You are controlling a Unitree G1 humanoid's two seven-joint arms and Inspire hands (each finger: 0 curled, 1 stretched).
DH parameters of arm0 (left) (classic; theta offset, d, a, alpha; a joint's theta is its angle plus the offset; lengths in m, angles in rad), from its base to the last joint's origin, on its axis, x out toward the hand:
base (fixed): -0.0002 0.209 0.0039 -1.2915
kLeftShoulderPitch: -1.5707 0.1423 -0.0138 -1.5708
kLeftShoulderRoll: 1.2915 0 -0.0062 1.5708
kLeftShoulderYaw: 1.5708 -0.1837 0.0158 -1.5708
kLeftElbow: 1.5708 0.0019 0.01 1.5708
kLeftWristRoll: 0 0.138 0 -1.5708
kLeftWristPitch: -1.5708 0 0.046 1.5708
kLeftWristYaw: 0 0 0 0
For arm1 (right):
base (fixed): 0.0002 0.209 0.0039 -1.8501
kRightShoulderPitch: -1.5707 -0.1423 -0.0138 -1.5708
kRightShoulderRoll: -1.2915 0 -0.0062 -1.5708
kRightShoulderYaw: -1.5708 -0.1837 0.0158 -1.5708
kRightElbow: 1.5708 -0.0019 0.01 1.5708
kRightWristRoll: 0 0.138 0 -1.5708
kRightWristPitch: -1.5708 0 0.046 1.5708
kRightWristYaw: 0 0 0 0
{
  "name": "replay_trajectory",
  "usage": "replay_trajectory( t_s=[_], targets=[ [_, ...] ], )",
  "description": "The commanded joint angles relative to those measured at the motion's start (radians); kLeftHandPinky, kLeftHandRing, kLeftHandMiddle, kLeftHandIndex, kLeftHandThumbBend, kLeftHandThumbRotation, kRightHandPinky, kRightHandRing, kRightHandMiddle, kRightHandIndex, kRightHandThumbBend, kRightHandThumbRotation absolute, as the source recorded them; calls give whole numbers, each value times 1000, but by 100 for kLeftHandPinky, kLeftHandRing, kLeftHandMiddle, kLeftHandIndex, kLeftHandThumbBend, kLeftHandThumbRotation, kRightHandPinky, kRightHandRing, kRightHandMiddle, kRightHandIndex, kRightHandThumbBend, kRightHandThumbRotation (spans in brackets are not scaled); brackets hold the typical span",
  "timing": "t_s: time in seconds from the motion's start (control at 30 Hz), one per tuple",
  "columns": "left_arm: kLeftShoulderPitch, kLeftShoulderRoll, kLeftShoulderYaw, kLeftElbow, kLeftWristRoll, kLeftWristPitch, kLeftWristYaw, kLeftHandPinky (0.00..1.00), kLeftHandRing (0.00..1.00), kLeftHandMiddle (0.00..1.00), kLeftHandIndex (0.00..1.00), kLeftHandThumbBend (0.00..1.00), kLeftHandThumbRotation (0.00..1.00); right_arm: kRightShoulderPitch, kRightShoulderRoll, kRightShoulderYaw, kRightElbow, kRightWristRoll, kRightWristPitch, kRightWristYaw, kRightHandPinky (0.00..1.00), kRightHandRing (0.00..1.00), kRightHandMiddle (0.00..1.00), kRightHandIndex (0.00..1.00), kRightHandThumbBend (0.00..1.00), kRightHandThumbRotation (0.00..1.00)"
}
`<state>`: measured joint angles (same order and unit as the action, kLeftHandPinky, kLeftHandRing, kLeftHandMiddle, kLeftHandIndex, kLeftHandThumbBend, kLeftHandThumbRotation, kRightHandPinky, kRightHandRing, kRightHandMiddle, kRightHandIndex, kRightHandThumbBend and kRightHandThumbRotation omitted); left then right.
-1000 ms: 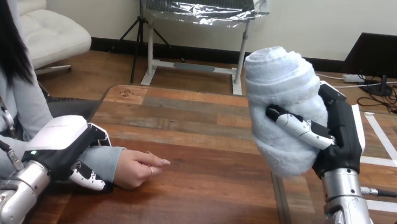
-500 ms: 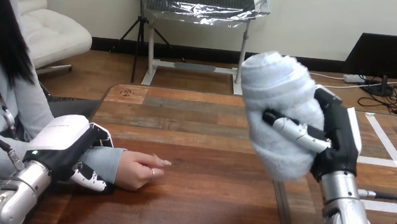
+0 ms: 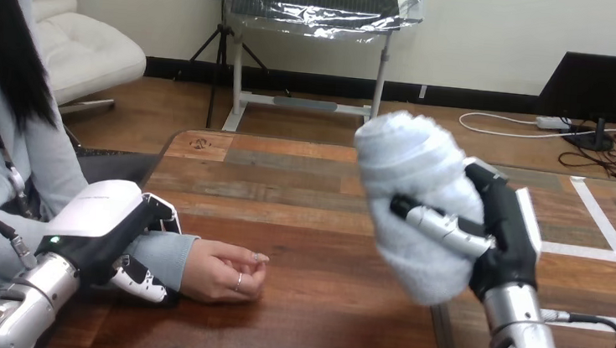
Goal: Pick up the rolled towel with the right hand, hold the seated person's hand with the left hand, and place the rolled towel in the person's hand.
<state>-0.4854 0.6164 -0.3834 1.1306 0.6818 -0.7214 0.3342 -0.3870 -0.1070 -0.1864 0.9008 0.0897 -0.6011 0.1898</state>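
Worktop [image 3: 325, 226]: bare wood mid-span, plenty of room btw hands. Towel [image 3: 408, 195] is airborne over the right side, right robot hand [image 3: 505, 242] wrapped round it. Near left edge, left robot hand [image 3: 102, 223] curls round the person's wrist [image 3: 165, 254]. The person's hand [image 3: 224, 272] rests on the wood, fingers half curled. Risk: bulky towel vs. unopened palm; it could roll off onto the worktop.

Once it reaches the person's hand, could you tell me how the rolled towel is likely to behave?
Probably soft: the rolled towel bulges where the right hand grips it. Likely light, since one hand holds it above the table. It might roll off, as the person's hand lies loosely curled.
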Motion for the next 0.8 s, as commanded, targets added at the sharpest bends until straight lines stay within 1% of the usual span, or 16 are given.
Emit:
replay_trajectory(
  t_s=[0.0,0.1,0.3,0.43,0.6,0.77],
  targets=[
    [-33,9,17,-80,-25,-42,5,31,34,40,43,100,4,-104,-9,16,31,-28,-56,-28,35,42,49,47,74,0],
    [-33,11,19,-89,-24,-48,13,31,35,41,43,100,4,-114,-13,25,62,-50,-72,-38,36,42,49,47,74,0],
    [-29,13,29,-110,-41,-58,-7,33,36,41,44,100,5,-137,-17,42,116,-92,-69,-81,36,42,49,48,75,0],
    [-31,13,30,-110,-37,-85,15,32,36,41,44,100,4,-152,-19,52,150,-118,-71,-101,35,42,48,48,76,0],
    [-33,12,33,-110,-37,-96,18,32,35,41,44,100,5,-165,-18,58,184,-132,-68,-114,35,41,48,48,77,0],
    [-30,15,35,-128,-37,-98,12,32,35,41,44,100,6,-176,-24,80,214,-167,-57,-142,35,41,48,48,78,0]
  ],
)
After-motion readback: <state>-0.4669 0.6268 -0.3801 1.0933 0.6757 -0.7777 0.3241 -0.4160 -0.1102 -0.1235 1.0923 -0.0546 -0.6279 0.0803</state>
